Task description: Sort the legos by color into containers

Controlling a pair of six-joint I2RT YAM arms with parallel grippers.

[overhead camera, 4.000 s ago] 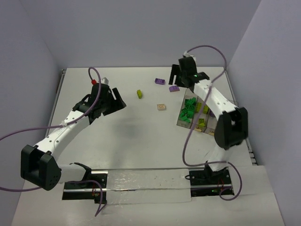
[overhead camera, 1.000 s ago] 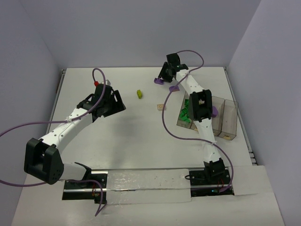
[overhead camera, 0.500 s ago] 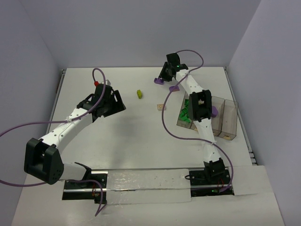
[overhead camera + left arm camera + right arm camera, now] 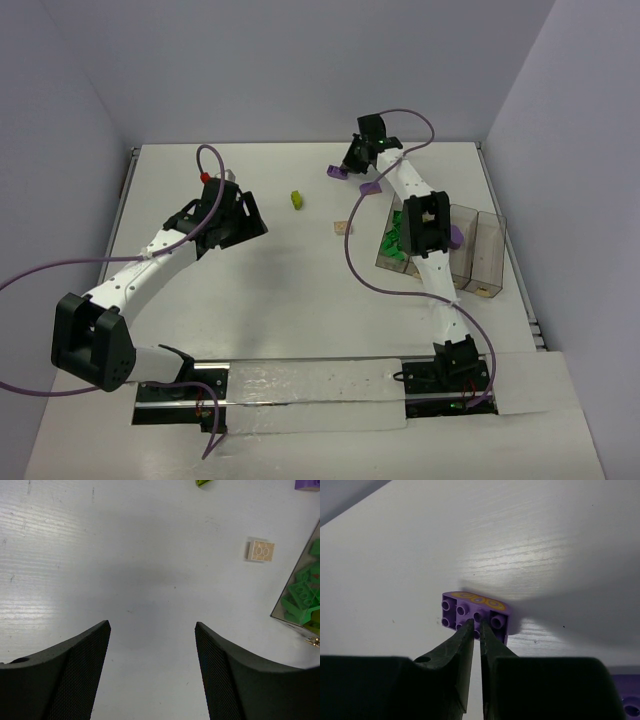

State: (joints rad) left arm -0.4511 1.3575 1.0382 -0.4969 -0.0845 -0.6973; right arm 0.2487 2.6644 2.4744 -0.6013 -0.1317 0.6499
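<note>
My right gripper (image 4: 477,627) is shut on a purple lego (image 4: 475,615), its thin fingertips pinching the brick's middle at the table surface. From above, that gripper (image 4: 346,166) and its purple lego (image 4: 337,172) are at the far side of the table. A second purple lego (image 4: 370,187) lies just beside them. A yellow-green lego (image 4: 297,200) and a tan lego (image 4: 343,228) lie loose mid-table. The containers (image 4: 470,245) stand at the right, and the leftmost holds green legos (image 4: 395,240). My left gripper (image 4: 152,627) hangs open over bare table.
The right arm's purple cable (image 4: 352,250) loops over the table in front of the containers. The table's far edge and back wall are close behind the right gripper. In the left wrist view, the tan lego (image 4: 261,550) and the bin of green legos (image 4: 300,597) lie ahead to the right.
The right arm has reached from the containers out to the far purple lego, and over the last second its jaws closed onto it. The left arm has hardly moved.
</note>
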